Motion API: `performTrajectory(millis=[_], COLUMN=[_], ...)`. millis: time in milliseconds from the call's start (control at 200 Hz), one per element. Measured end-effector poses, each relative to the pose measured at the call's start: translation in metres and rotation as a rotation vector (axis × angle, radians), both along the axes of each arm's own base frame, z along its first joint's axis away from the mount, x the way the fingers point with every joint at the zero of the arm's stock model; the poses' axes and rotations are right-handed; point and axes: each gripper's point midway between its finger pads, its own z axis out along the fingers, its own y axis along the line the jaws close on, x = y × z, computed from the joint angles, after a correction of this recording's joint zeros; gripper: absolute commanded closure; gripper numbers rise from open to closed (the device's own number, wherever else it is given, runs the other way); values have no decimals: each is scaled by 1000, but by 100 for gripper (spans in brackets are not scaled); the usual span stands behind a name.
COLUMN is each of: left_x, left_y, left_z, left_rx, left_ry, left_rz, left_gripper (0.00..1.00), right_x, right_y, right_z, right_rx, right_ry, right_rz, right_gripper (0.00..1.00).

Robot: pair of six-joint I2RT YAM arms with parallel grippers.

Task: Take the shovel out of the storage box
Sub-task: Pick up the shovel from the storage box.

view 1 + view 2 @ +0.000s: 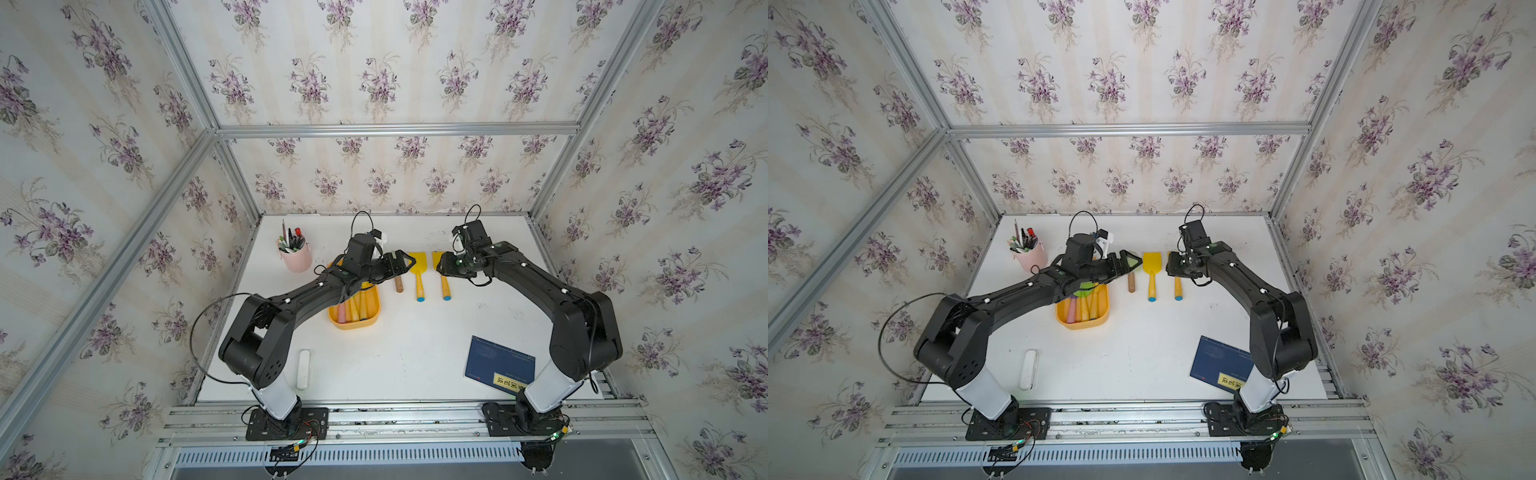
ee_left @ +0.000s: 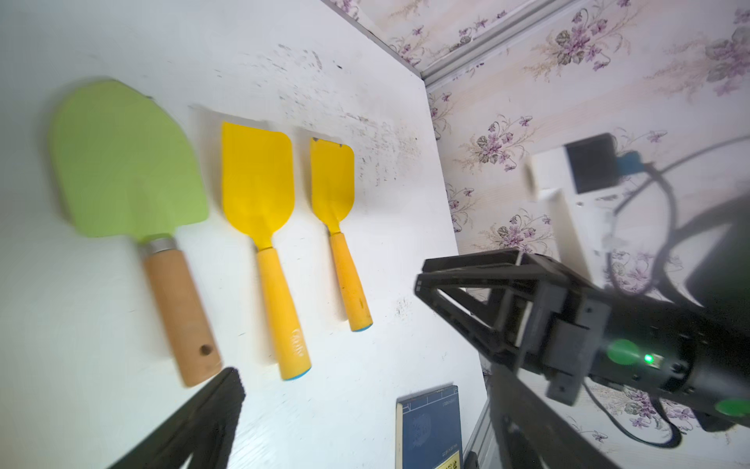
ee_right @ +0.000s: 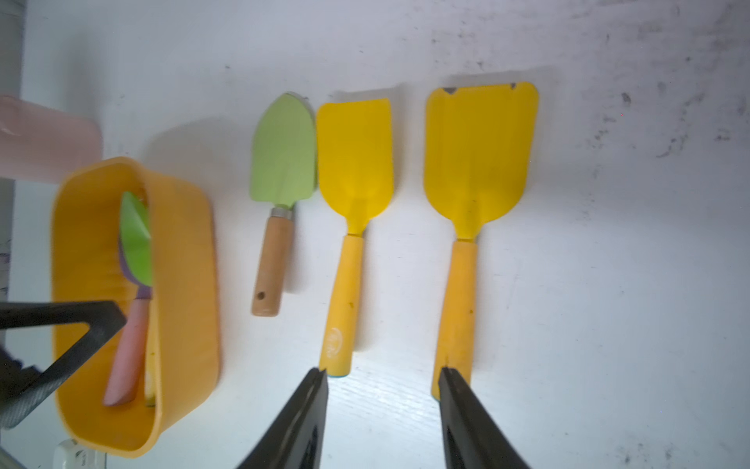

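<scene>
The yellow-orange storage box (image 1: 353, 322) (image 3: 182, 284) lies under my left forearm. It holds a shovel with a purple blade (image 3: 136, 239) and pink handle, plus yellow handles beside it. Three shovels lie side by side on the table to its right: a green one with a wooden handle (image 2: 130, 162) and two yellow ones (image 1: 417, 270) (image 3: 479, 154). My left gripper (image 1: 405, 262) (image 2: 365, 379) hovers open over the green shovel, holding nothing. My right gripper (image 1: 442, 266) (image 3: 382, 372) is open above the ends of the two yellow handles, with bare table between its fingers.
A pink pen cup (image 1: 296, 255) stands behind the box at the back left. A blue book (image 1: 498, 361) lies at the front right by the right arm's base. A white bar (image 1: 303, 370) lies at the front left. Papered walls close three sides.
</scene>
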Motion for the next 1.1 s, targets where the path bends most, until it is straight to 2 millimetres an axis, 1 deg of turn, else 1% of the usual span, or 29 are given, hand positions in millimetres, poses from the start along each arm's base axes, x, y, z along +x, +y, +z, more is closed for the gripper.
performTrajectory(millis=[10,60,110,120,140,145,150,235,260,300,355,395,460,525,609,704,749,879,984,1104], left_x=[0,-4,-9,-11,-13,-13,-14,-27,-31,-38,-48,-55,-66,-72,-79,-84,-84,-82,-81,-81], left_y=[2,27,46,54,63,63,69,109,122,141,165,177,186,191,195,208,213,218,217,217], left_z=[0,7,11,14,16,16,18,30,32,30,22,15,5,-5,-16,-31,-35,-42,-50,-51], left_rx=[1,7,19,22,27,27,30,43,45,46,48,50,41,31,14,-10,-17,-42,-57,-57], left_ry=[-1,-3,-2,-5,-6,-6,-7,-28,-35,-28,-2,20,49,81,112,147,155,158,176,168], left_rz=[1,27,44,54,64,64,71,121,139,170,217,240,250,251,248,284,301,307,304,303], left_gripper=[7,8,8,8,8,8,8,8,8,9,10,13,15,15,15,16,16,16,16,15], right_x=[-1,-5,-11,-12,-16,-17,-18,-38,-44,-53,-62,-66,-72,-75,-72,-68,-68,-69,-71,-73], right_y=[2,21,40,44,52,56,59,102,114,132,154,169,195,218,236,246,250,256,261,268], right_z=[3,18,29,31,35,37,38,50,52,52,49,44,33,18,-3,-25,-36,-64,-79,-90], right_rx=[3,20,36,39,39,41,42,69,75,83,86,86,79,70,51,29,22,3,-4,-9], right_ry=[-5,-33,-52,-57,-66,-69,-71,-80,-81,-74,-66,-54,-37,-11,18,48,65,115,142,156], right_rz=[5,41,70,79,97,105,110,194,219,248,284,301,339,371,377,382,386,397,408,418], right_gripper=[51,51,51,51,51,51,51,51,51,51,52,53,53,54,56,57,57,58,58,58])
